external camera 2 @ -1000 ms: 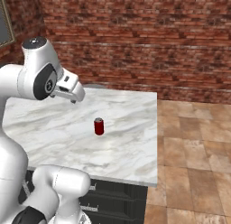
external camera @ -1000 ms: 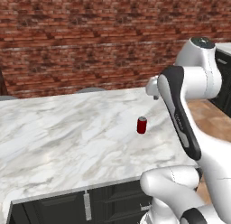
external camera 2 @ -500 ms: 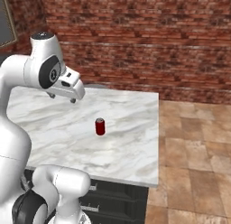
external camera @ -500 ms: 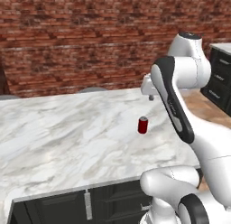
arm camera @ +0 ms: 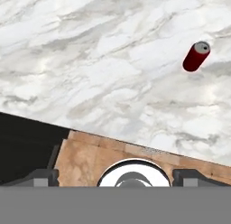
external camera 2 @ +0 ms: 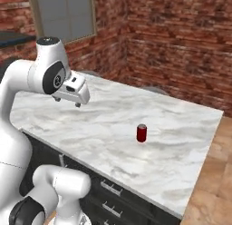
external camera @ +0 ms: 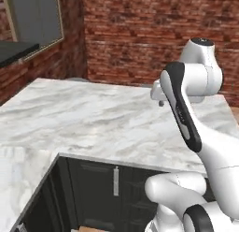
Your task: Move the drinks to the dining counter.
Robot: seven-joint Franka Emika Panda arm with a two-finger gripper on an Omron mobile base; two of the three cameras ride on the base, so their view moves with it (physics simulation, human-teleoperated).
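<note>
One dark-red can [external camera 2: 142, 133] with a silver top stands upright on the dining counter [external camera 2: 181, 169], right of centre in the right base view and in the upper right of the hand view, where it is the single drink on the marble. It stands alone, with bare veined marble on every side of it and well back from the counter's near edge, which runs diagonally from the left of the right base view down to the lower right. There is one gripper [external camera 2: 66, 102]; it hangs above the left part of the counter in the right base view, well apart from the can, and its two fingertips [arm camera: 45, 177] sit far apart at the lower left and lower right corners of the hand view with nothing between them. In the left base view the counter fills the middle of the frame, its front edge crossing the lower half above dark cabinets [external camera: 93, 189] with one handle plainly visible. A brick wall [external camera 2: 181, 42] closes the top of both base views, and one window [external camera 2: 65, 15] sits in the upper left. Tiled floor [external camera 2: 217, 174] shows at the right edge past the counter's end.
</note>
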